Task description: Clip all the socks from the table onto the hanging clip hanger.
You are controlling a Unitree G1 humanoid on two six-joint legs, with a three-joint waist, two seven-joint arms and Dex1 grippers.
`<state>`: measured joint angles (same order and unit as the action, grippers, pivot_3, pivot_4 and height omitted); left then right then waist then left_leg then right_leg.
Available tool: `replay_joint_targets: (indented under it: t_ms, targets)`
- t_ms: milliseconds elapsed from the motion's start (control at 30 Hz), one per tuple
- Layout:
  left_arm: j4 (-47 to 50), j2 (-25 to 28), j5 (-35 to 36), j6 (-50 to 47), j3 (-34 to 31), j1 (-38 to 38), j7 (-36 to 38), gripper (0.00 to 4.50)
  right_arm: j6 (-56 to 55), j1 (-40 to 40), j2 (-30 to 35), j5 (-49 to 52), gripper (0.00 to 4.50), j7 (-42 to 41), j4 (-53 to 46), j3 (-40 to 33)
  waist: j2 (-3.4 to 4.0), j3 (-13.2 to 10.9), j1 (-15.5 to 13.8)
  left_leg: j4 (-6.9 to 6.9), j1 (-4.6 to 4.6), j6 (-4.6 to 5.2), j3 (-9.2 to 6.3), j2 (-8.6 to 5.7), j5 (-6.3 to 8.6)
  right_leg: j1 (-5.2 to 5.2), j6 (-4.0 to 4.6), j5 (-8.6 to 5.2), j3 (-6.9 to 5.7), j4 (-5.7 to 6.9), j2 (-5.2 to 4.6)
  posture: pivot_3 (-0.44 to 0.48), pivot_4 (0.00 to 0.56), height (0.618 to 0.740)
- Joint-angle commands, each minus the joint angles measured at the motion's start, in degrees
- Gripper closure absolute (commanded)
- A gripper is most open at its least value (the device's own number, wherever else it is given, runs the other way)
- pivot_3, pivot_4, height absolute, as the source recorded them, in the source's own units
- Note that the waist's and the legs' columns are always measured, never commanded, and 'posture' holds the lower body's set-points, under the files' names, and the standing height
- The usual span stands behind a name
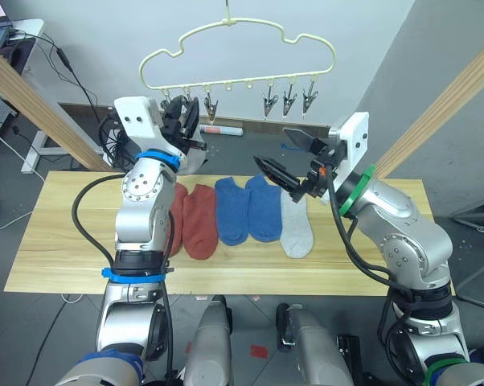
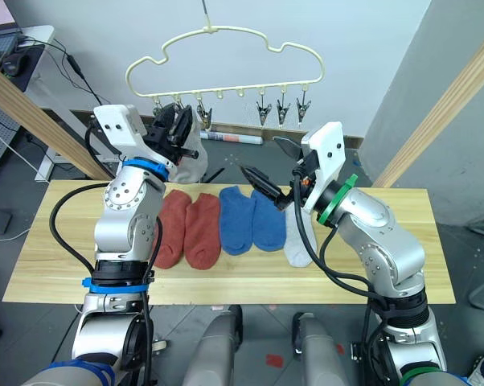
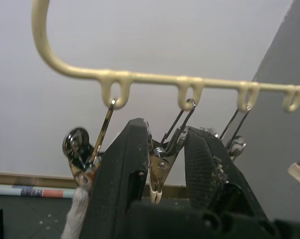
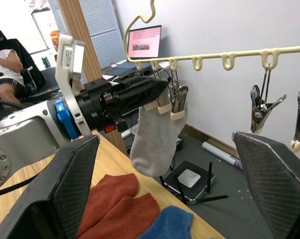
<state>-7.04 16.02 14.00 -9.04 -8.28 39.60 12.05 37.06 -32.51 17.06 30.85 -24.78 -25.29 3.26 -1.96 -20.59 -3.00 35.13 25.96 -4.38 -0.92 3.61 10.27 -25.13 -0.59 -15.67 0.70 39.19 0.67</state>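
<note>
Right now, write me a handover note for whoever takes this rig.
Left gripper: raised at the clip hanger, fingers around one of its clips.
Right gripper: open, empty, held above the table near the grey sock lying there.
Done: one grey sock hangs from a clip at the hanger's left end.
Left: five socks in a row on the table: two rust-red socks, two blue socks, one grey. The other clips are empty.

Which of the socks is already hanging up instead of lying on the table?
One light grey sock hangs from a clip at the left end of the clip hanger, beside the left gripper. The two rust-red, two blue and other grey sock lie flat on the table.
</note>
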Motion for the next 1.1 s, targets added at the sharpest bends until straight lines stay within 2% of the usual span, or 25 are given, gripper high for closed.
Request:
replay_joint_targets:
  t_ms: [33, 267, 500, 633, 833, 933, 1100]
  targets:
    - [1.7, 0.2, -0.2, 1.9, -0.6, 1.0, 0.6, 3.28, -0.2, -0.7, -0.2, 1.1, 0.00, 0.0, -1.7, -1.3, 0.00, 0.0, 0.0, 0.00, 0.00, 0.00, 0.00, 0.00, 0.00, 0.00, 0.00, 0.00, 0.00, 0.00, 0.00, 0.131, 0.374, 0.740]
    - [2.1, 0.1, 0.2, 2.0, -0.7, 1.3, 0.6, 4.46, 0.3, 1.9, 0.0, -0.5, 0.00, 0.9, -1.6, -0.3, 0.00, 0.0, 0.0, 0.03, 0.00, 0.00, -0.01, 0.00, 0.00, 0.00, 0.00, 0.00, -0.01, 0.04, 0.00, 0.132, 0.376, 0.740]
    - [3.5, 1.1, 0.5, -0.2, -0.9, 0.2, 1.3, 4.48, -0.5, 7.5, 3.0, -13.3, 0.00, 3.6, 8.0, 8.7, -0.01, 0.0, 0.0, 0.05, -0.04, 0.00, 0.00, -0.02, 0.00, 0.04, 0.00, 0.00, 0.01, 0.07, -0.01, 0.135, 0.378, 0.740]
    - [5.2, 2.7, 3.4, -5.4, -1.8, -0.5, 3.4, 4.48, -3.6, 7.0, 1.5, -18.7, 0.00, 3.8, 21.1, 11.8, 0.00, 0.0, 0.3, 0.08, -0.12, -0.01, 0.04, 0.01, -0.01, 0.02, -0.01, -0.01, 0.05, 0.21, 0.01, 0.137, 0.383, 0.740]
    - [7.9, 5.1, 4.5, -8.7, -2.6, -2.8, 5.2, 4.48, -14.1, 3.5, -0.9, -27.3, 0.00, 4.3, 41.5, 13.9, 0.00, 0.0, 0.5, 0.08, -0.19, -0.10, 0.05, 0.03, -0.07, 0.00, -0.04, -0.03, 0.07, 0.34, 0.06, 0.172, 0.383, 0.740]
    - [10.4, 5.0, 4.9, -10.1, -2.7, -4.1, 4.7, 4.48, -16.3, 2.1, -1.9, -27.8, 0.00, 5.0, 44.5, 11.6, 0.00, 0.0, 0.3, 0.11, -0.26, -0.10, 0.10, 0.02, -0.08, 0.04, -0.06, -0.04, 0.09, 0.40, 0.05, 0.189, 0.388, 0.740]
    - [13.0, 4.9, 5.1, -11.6, -3.1, -5.9, 4.5, 4.48, -14.0, 2.7, -2.8, -25.6, 0.00, 2.9, 40.3, 7.9, 0.00, 0.0, 0.0, 0.10, -0.27, -0.12, 0.05, 0.04, -0.09, 0.04, -0.03, -0.02, 0.13, 0.45, 0.05, 0.195, 0.391, 0.740]
